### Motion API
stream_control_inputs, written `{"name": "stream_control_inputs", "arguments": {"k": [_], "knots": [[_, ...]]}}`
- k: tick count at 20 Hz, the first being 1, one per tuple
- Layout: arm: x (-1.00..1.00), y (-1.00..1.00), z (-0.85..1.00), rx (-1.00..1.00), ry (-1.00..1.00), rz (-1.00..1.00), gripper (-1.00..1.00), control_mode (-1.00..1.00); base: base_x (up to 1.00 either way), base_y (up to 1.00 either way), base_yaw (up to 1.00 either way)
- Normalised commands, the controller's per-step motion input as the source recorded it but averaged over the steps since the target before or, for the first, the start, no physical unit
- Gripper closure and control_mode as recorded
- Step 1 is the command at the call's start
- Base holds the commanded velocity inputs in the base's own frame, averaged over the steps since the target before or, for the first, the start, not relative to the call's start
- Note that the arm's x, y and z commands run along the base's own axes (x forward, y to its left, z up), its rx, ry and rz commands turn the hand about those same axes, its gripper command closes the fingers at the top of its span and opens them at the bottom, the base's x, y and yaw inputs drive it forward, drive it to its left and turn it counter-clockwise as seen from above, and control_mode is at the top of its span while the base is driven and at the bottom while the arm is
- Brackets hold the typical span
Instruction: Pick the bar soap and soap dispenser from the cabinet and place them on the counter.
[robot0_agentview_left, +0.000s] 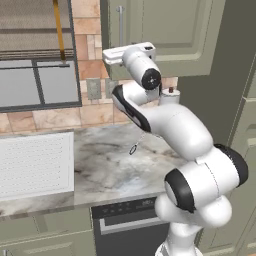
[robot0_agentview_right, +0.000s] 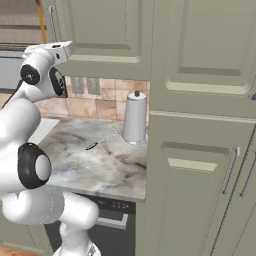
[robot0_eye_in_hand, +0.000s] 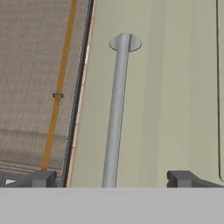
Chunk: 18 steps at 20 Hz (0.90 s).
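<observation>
The sage-green cabinet (robot0_agentview_left: 165, 30) hangs above the counter (robot0_agentview_left: 110, 165) with its panelled door shut, so the bar soap and the soap dispenser are hidden. Its long silver bar handle (robot0_agentview_left: 120, 22) runs vertically along the door's left edge. My arm is raised with the hand close in front of that handle. In the hand view my gripper (robot0_eye_in_hand: 113, 178) is open, and the handle (robot0_eye_in_hand: 116, 113) stands between the two fingertips (robot0_eye_in_hand: 41, 178) against the cabinet door (robot0_eye_in_hand: 175, 87). Nothing is held.
A white paper-towel roll (robot0_agentview_right: 135, 120) stands at the back right of the counter (robot0_agentview_right: 100, 160). A thin dark utensil (robot0_agentview_left: 134, 148) lies mid-counter. A white perforated panel (robot0_agentview_left: 35, 165) sits at left, under a window blind (robot0_agentview_left: 30, 30). Tall green cupboards (robot0_agentview_right: 200, 150) wall the right side.
</observation>
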Motion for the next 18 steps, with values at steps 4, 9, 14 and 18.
{"name": "stream_control_inputs", "arguments": {"k": [4, 9, 14, 18], "knots": [[0.25, 0.06, -0.02, 0.00, 0.00, 0.00, -1.00, -1.00, 0.00, 0.00, 0.00], [0.25, 0.08, -0.04, 0.00, 0.00, 0.00, -1.00, -1.00, 0.00, 0.00, 0.00], [0.25, 0.14, -0.09, 0.00, 0.00, 0.00, -1.00, -1.00, 0.00, 0.00, 0.00], [0.24, 0.15, -0.10, 0.00, 0.00, 0.00, -1.00, -1.00, 0.00, 0.00, 0.00]]}}
